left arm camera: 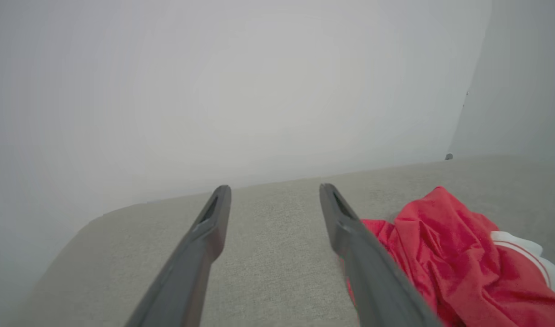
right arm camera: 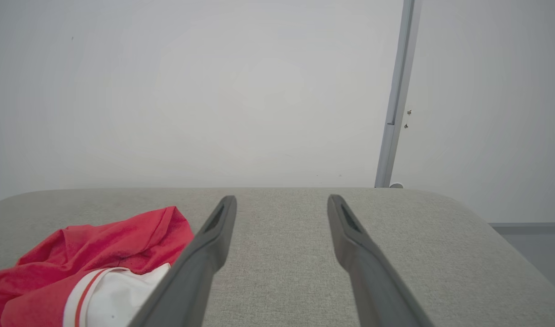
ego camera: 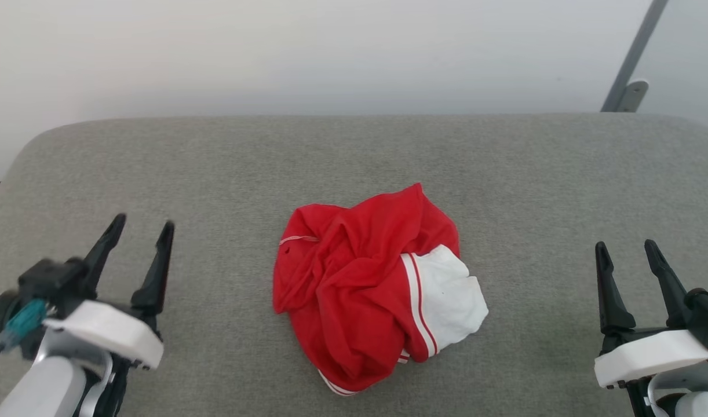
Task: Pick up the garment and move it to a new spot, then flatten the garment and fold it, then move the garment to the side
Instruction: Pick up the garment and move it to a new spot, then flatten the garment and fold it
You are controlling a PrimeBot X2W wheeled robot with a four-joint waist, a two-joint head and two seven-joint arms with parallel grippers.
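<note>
The garment (ego camera: 365, 289) is a red T-shirt with a white sleeve and striped trim, lying crumpled in a heap at the middle of the grey padded surface (ego camera: 354, 156). My left gripper (ego camera: 142, 223) stands open at the lower left, well to the left of the heap, nothing between its fingers. My right gripper (ego camera: 625, 246) stands open at the lower right, equally apart from the cloth. In the left wrist view the garment (left arm camera: 454, 259) lies right of the open gripper (left arm camera: 274, 188). In the right wrist view the garment (right arm camera: 96, 254) lies left of the open gripper (right arm camera: 281, 200).
The grey padded surface ends at rounded far corners against a pale wall (ego camera: 331, 52). A grey metal post (ego camera: 632, 58) with a bracket rises behind the far right edge. Bare fabric lies all round the heap.
</note>
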